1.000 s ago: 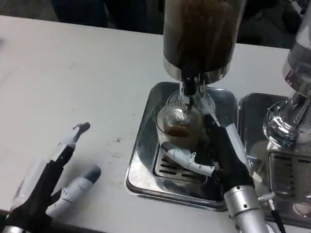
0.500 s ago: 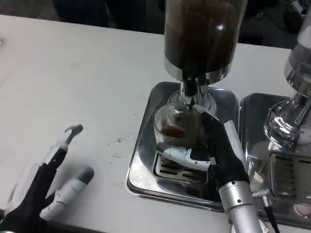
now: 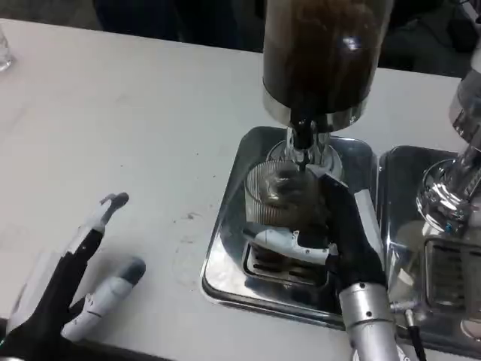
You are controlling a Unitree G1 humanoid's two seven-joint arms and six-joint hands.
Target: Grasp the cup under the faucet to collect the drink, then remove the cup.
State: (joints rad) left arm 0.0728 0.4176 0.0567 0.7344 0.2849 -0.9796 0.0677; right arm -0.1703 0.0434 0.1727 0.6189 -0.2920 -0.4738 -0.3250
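A ribbed clear glass cup [image 3: 276, 194] with some brown drink in it stands on the metal drip tray [image 3: 223, 259], right under the black faucet [image 3: 302, 135] of the dark drink dispenser [image 3: 327, 53]. My right hand [image 3: 340, 235] grips the cup from its right side, the thumb [image 3: 282, 242] wrapped across the cup's near base. The cup looks blurred. My left hand [image 3: 71, 278] hovers over the white table at the lower left, fingers spread, holding nothing.
A second metal tray [image 3: 391, 177] with another shiny dispenser [image 3: 455, 180] stands at the right. A slotted grate [image 3: 279, 265] sits in the near part of the drip tray. A small glass [image 3: 4, 51] is at the far left edge.
My right hand has closed in around the cup, its fingers now tight on the right side. The whole picture has shifted a little. The left hand has stayed almost still.
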